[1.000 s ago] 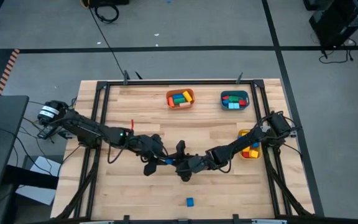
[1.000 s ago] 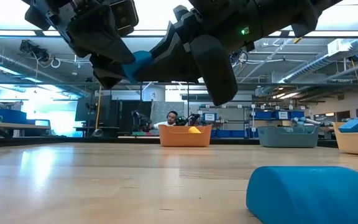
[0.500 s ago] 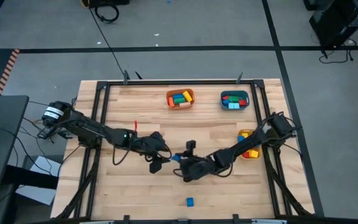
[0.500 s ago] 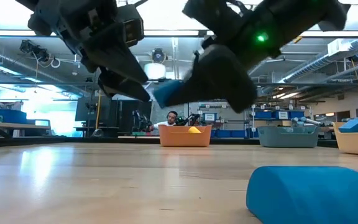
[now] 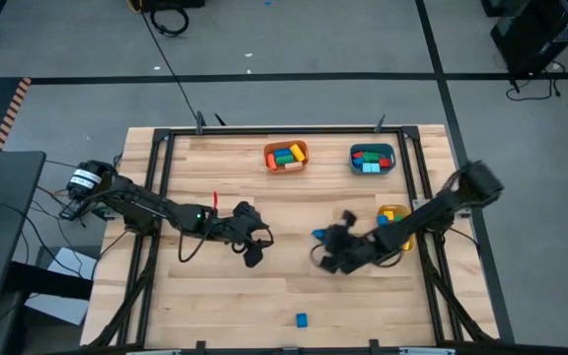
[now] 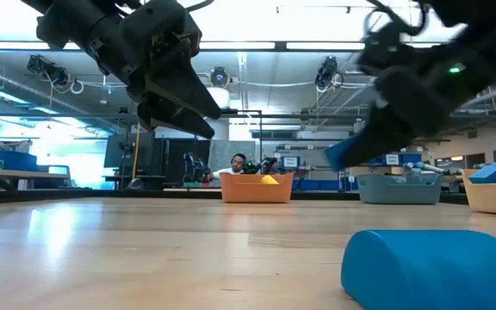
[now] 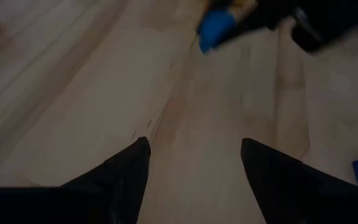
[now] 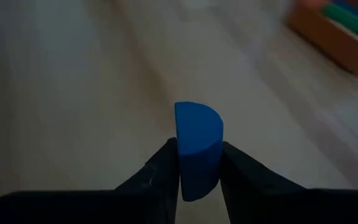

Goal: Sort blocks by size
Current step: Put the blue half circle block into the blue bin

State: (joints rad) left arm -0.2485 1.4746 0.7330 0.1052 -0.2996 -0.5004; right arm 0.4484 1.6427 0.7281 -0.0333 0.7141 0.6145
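My right gripper [image 5: 325, 244] hovers over the table's middle, left of the yellow bin [image 5: 394, 214], shut on a blue half-round block [image 8: 197, 146]. The low view shows that block [image 6: 338, 155] well above the tabletop. My left gripper [image 5: 257, 248] stands open and empty a little to the left, above bare wood [image 7: 194, 162]. A second blue block [image 5: 301, 319] rests on its flat side near the table's front edge, close to the low camera [image 6: 429, 267]. The orange bin [image 5: 286, 156] and teal bin [image 5: 372, 158] at the far edge hold several coloured blocks. My right gripper pinches the blue half-round block between its two fingers by its flat face and its rounded face. One end sticks out past the fingertips. The fingers slant downward, and the block is lifted clear of the table.
The yellow bin with blocks stands at the right edge, close behind my right arm. A dark frame [image 5: 156, 197] rims the table. Bare wood lies between the grippers and the front edge. A person sits far off in the room [image 6: 239, 164].
Both grippers met at the blue half-round block over the table's middle. My left gripper has opened and let go of it. My right gripper, still shut on the block, has carried it toward the table's right edge and rolled its wrist.
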